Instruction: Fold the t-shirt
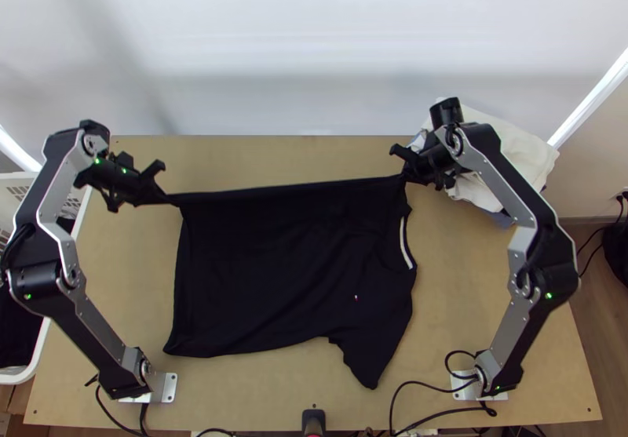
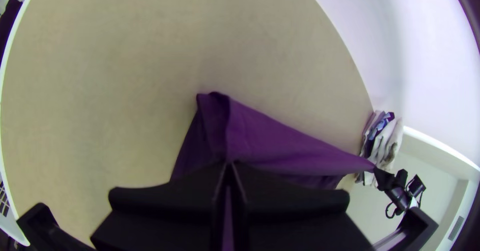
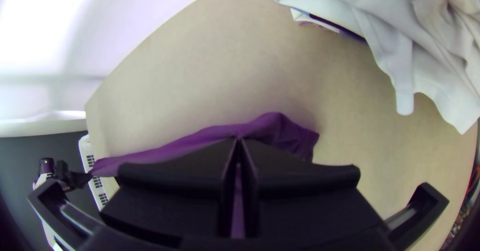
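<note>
shirt (image 1: 290,272): dark tee lies across the middle of the table (image 1: 122,272), its far edge pulled straight between two grippers, one sleeve (image 1: 365,358) spread toward the near side.

taut edge: held at both ends, likely so the cloth comes over in one even panel without creasing; the span seems to run from hem end to shoulder end.

left gripper (image 2: 229,165): fingers closed together, pinching one end of that edge, cloth hanging from the tips.

right gripper (image 3: 239,141): fingers likewise pressed together on the other end, near the white strip (image 1: 406,243), a short fall of fabric below.

near side: laid down on the wood, probably to anchor the shirt as the held edge is brought over.

pile (image 1: 514,151): pale cloths at the far corner, beside the right gripper, apparently parked out of the fold's way.
</note>
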`<state>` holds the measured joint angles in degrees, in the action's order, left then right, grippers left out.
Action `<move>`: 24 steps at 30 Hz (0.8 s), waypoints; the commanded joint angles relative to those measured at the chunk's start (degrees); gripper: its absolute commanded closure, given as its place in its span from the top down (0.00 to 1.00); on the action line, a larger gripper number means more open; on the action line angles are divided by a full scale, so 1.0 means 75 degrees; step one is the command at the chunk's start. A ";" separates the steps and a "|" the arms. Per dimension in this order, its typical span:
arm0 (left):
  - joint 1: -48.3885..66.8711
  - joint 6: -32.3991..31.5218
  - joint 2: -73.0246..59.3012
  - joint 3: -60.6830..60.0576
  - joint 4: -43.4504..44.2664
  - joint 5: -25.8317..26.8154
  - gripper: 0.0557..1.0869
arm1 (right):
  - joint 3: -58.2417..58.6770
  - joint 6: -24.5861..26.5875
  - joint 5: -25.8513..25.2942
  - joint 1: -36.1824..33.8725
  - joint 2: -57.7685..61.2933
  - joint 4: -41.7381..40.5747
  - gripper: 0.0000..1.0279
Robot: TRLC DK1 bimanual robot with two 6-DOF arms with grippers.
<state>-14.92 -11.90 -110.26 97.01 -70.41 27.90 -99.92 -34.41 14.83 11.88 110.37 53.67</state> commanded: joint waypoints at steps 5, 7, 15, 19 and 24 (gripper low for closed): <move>-0.0038 0.0263 0.1037 -0.1638 0.0552 0.0030 0.04 | 0.1276 0.0159 -0.0067 0.0057 -0.1040 0.0028 0.03; -0.0038 0.0274 0.1166 -0.1919 0.0658 0.0042 0.04 | 0.1639 0.0159 -0.0079 0.0104 -0.1274 -0.0008 0.03; -0.0074 0.0356 0.1646 -0.2775 0.0951 0.0042 0.04 | 0.3268 0.0147 -0.0102 0.0420 -0.2282 -0.0476 0.03; -0.0074 0.0356 0.1810 -0.3232 0.1103 0.0042 0.04 | 0.4053 0.0077 -0.0102 0.0690 -0.2692 -0.0793 0.03; -0.0038 0.0321 0.1951 -0.3888 0.1466 0.0042 0.04 | 0.4944 -0.0052 -0.0114 0.0830 -0.2915 -0.1437 0.03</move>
<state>-14.92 -10.20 -97.03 70.89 -59.96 27.88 -66.30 -34.06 14.37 17.80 90.15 44.53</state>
